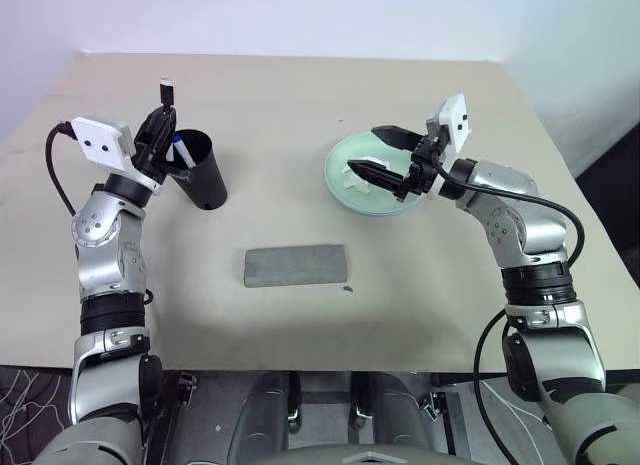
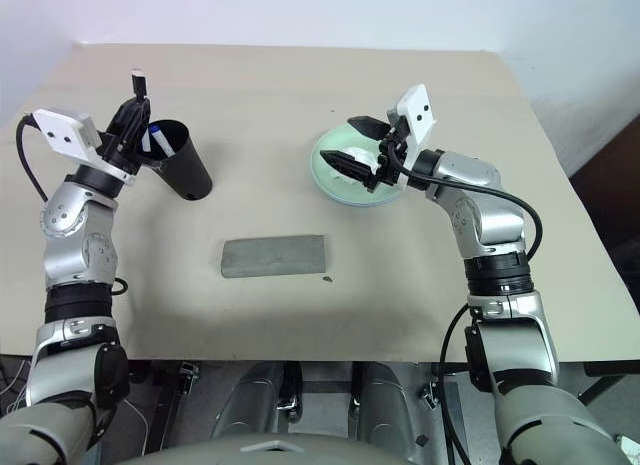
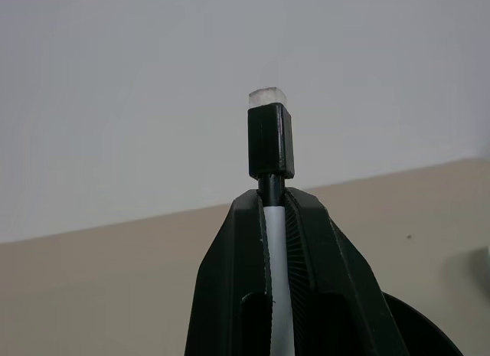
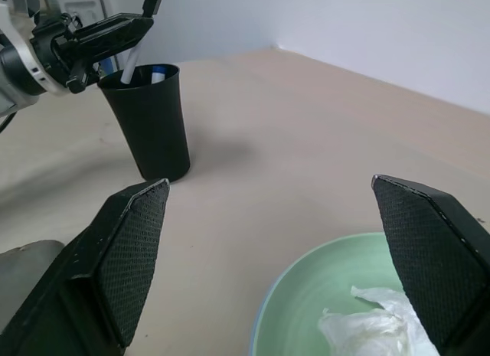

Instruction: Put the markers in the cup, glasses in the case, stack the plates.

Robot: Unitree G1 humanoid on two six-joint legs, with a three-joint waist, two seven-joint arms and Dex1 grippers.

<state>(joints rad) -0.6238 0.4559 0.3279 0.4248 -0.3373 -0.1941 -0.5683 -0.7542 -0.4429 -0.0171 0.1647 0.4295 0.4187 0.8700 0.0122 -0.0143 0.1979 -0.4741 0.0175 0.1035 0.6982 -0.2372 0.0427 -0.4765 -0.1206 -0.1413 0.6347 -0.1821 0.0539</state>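
Head views: beige table (image 1: pixel 300 115) with a matte top, square far edge against a plain white wall (image 1: pixel 300 15); dark floor shows past the table's right side. Left gripper (image 1: pixel 160 120) is pinched on a marker with a black cap (image 1: pixel 166 90), held upright with its lower end inside the rim of the black cup (image 1: pixel 200 170). The cup stands at the table's left, and a blue-capped marker (image 1: pixel 180 147) already sits inside it. Closed grey glasses case (image 1: pixel 296 265) lies flat at centre, nearer the front edge, well apart from both grippers. Right gripper (image 1: pixel 385 155) is spread wide, level, over the pale green plate (image 1: pixel 340 175) at the table's right; crumpled white tissue (image 1: pixel 360 183) lies in that plate, and a light blue rim peeks out at the plate's lower edge, looks stacked under it. Left wrist view: fingers (image 3: pixel 237 295) clamp the white marker barrel, black cap sticking up above the tips, white wall behind, beige tabletop below, the cup's rim at the corner. Right wrist view: both fingers (image 4: pixel 130 256) stand far apart with nothing between them, green plate and tissue just under, the cup and the left gripper with its marker across the table, wall beyond.
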